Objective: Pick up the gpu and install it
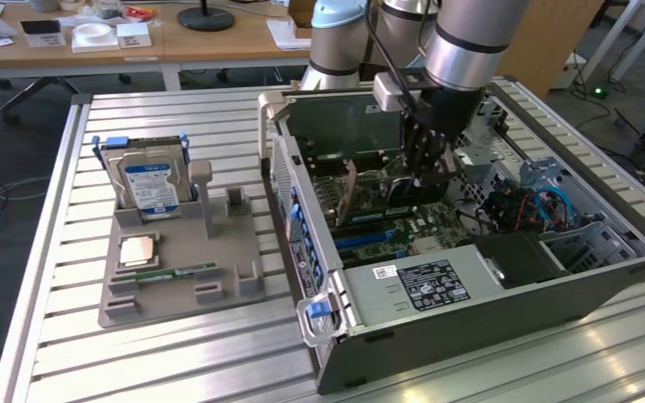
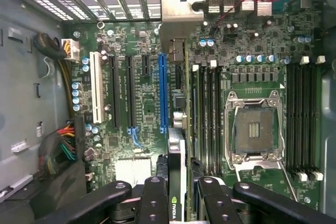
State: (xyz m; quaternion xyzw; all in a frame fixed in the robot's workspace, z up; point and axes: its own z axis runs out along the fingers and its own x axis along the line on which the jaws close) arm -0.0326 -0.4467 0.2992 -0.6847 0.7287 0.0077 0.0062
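Observation:
My gripper [image 1: 422, 164] hangs inside the open computer case [image 1: 446, 311], shut on the gpu [image 1: 410, 191]. In the wrist view the gpu [image 2: 177, 145] is seen edge-on between my black fingers [image 2: 155, 200], with an NVIDIA label on its edge and its silver end bracket [image 2: 181, 19] toward the case's rear wall. The card is held over the motherboard [image 2: 142, 103], just beside the long blue slot [image 2: 163, 93] and roughly parallel to it. Whether its lower edge touches the board I cannot tell.
Black and white expansion slots [image 2: 113, 93], the bare CPU socket [image 2: 254, 129] and memory slots [image 2: 205, 114] surround the card. Cable bundles [image 2: 58, 150] lie along the case wall. On the slatted table a grey holder [image 1: 177, 277] carries a hard drive [image 1: 149, 186] and a memory stick [image 1: 165, 274].

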